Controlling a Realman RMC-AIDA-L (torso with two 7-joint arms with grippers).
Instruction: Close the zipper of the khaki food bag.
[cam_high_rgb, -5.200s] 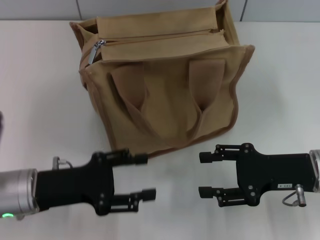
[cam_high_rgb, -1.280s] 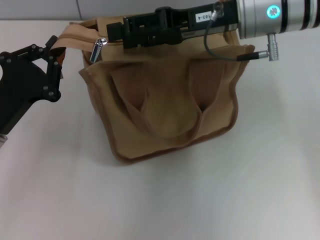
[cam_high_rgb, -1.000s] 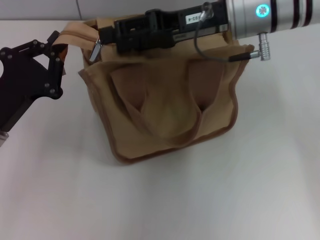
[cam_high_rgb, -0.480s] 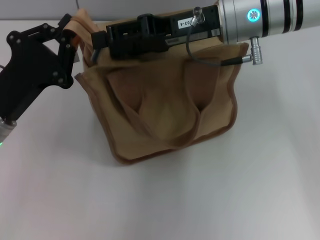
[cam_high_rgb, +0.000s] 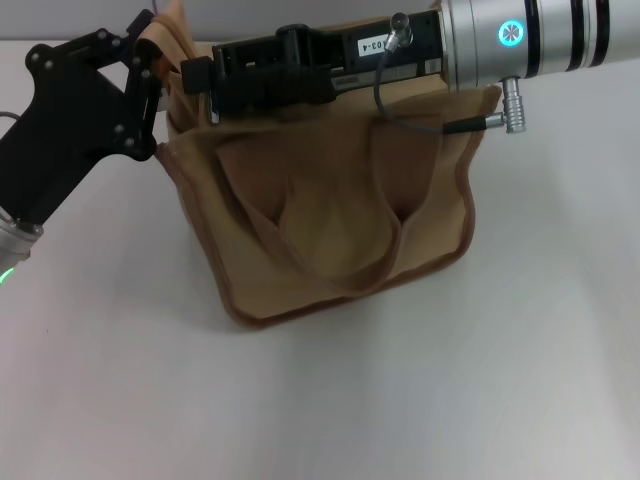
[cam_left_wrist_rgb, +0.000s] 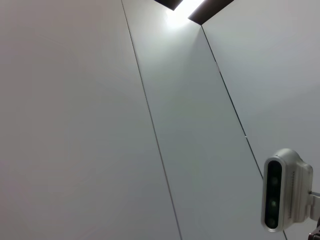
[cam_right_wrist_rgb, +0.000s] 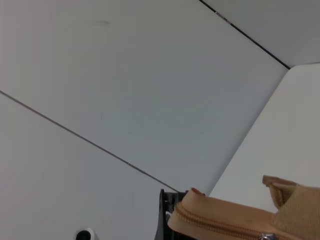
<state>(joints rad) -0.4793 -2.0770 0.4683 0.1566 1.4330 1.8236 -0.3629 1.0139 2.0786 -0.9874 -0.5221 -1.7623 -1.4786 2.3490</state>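
Note:
The khaki food bag (cam_high_rgb: 330, 220) stands on the white table, its handles hanging down its front. My left gripper (cam_high_rgb: 150, 45) is at the bag's upper left end, shut on the raised fabric corner there. My right gripper (cam_high_rgb: 195, 78) lies across the bag's top and reaches to its left end, where the zipper starts. In the head view the arm hides most of the zipper line and all but the end of the silver pull tab. The right wrist view shows the zipper (cam_right_wrist_rgb: 220, 222) running along the lifted bag end, with the left gripper (cam_right_wrist_rgb: 166, 212) just behind it.
The white table (cam_high_rgb: 450, 380) stretches in front of and to the right of the bag. The right arm's cable and plug (cam_high_rgb: 505, 105) hang over the bag's top right. The left wrist view shows only wall panels and a white camera unit (cam_left_wrist_rgb: 285, 187).
My right gripper rose and moved left over the bag's top and now covers most of the silver pull tab. My left gripper rose and moved back and to the left, lifting the bag's left corner.

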